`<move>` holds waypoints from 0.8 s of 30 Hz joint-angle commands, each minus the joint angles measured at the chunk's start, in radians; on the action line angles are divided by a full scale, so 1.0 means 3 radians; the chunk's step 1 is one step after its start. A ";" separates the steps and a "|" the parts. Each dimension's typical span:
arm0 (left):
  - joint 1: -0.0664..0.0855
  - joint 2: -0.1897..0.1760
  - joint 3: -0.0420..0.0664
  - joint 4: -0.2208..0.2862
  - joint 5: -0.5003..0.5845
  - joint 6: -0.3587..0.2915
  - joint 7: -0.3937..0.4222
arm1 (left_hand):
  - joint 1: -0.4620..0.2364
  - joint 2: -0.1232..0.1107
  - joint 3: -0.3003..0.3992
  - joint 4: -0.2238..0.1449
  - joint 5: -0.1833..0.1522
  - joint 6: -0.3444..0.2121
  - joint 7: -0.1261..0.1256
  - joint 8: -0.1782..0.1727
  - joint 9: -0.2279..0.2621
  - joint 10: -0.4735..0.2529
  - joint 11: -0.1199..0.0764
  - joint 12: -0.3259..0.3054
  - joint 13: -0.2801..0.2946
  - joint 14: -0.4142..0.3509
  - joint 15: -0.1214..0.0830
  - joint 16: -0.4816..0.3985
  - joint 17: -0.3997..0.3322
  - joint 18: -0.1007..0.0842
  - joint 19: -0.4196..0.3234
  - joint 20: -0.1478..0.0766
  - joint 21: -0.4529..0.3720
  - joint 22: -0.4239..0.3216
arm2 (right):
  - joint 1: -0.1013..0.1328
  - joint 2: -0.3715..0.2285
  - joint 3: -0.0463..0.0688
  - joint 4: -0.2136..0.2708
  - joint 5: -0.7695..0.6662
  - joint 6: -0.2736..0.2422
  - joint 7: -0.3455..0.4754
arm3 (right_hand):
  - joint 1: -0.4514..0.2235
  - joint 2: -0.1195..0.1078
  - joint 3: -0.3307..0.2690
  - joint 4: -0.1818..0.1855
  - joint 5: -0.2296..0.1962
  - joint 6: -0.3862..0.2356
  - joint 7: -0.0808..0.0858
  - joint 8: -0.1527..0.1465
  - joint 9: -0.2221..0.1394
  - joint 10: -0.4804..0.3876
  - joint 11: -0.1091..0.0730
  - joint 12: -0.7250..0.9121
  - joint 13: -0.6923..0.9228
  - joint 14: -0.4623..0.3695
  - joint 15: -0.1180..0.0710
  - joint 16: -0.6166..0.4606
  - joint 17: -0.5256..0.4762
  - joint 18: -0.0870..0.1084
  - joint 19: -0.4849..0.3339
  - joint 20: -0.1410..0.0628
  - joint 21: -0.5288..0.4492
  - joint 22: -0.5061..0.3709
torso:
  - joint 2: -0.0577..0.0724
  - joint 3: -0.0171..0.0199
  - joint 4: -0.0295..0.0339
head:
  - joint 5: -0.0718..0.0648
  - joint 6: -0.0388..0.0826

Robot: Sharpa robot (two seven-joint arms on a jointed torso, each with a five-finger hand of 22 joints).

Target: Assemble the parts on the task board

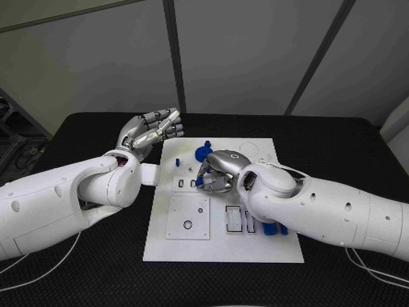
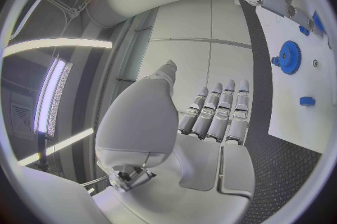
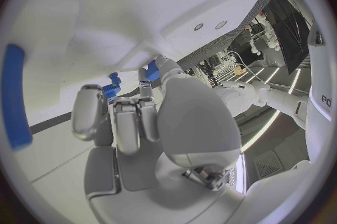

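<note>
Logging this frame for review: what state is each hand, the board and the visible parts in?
left hand: raised beside the board, fingers straight, holding nothing.
right hand: fingers curled above the board; whether it holds anything is unclear.
task board: flat on the table.
blue gear: lying on the board.
blue bars: lying near the board's right edge.

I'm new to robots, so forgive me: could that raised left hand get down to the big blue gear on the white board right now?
Probably yes. The left hand is open and holds nothing, raised beside the task board, and the blue gear lies uncovered. The right hand works close by, though, so it could crowd the approach.
</note>
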 commanded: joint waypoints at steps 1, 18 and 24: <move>0.0005 0.0003 0.0003 0.0000 -0.0029 0.0028 0.0012 | 0.0029 0.0006 0.0020 0.0001 -0.0022 -0.0026 0.0371 -0.0019 -0.0003 -0.0015 0.0009 -0.0009 0.0000 0.0005 0.0002 -0.0018 -0.0001 0.0017 -0.0014 0.0000 0.0018 -0.0006 | -0.0011 -0.0006 -0.0012 -0.0004 -0.0021 0.0030 -0.0036 | -0.0012 0.0001 -0.0014 0.0005 -0.0010 -0.0002 -0.0006 -0.0003 0.0008 0.0192 0.0018 -0.0003 0.0660 0.0347 0.0012 0.0017 0.0878 -0.0008 -0.0010 0.0008 -0.0015 0.0005 | 0.0000 -0.0001 0.0001 | -0.0003 0.0001; 0.0005 -0.0007 0.0002 -0.0005 -0.0029 0.0026 0.0006 | 0.0029 0.0006 0.0020 0.0001 -0.0022 -0.0026 0.0371 -0.0019 -0.0003 -0.0015 0.0009 -0.0009 0.0000 0.0005 0.0002 -0.0018 -0.0001 0.0017 -0.0014 0.0000 0.0018 -0.0006 | -0.0014 -0.0122 -0.0010 0.0228 -0.0194 0.0003 -0.0194 | 0.0045 0.0053 0.0035 -0.0024 0.0006 0.0063 -0.0035 0.0026 0.0025 0.0218 -0.0006 0.0029 0.0695 0.0347 -0.0005 0.0017 0.0878 -0.0021 0.0035 0.0002 0.0021 0.0080 | -0.0005 -0.0004 -0.0007 | 0.0010 0.0003; 0.0005 -0.0018 0.0002 -0.0002 -0.0029 0.0024 0.0001 | 0.0029 0.0006 0.0020 0.0001 -0.0022 -0.0026 0.0371 -0.0019 -0.0003 -0.0015 0.0009 -0.0009 0.0000 0.0005 0.0002 -0.0018 -0.0001 0.0017 -0.0014 0.0000 0.0018 -0.0006 | -0.0005 -0.0170 -0.0009 0.0339 -0.0285 0.0102 -0.0295 | 0.0059 0.0063 0.0048 -0.0033 0.0004 0.0075 -0.0040 0.0031 0.0028 0.0223 -0.0010 0.0034 0.0700 0.0347 -0.0010 0.0017 0.0878 -0.0025 0.0046 -0.0002 0.0030 0.0097 | -0.0003 -0.0004 -0.0006 | 0.0013 0.0010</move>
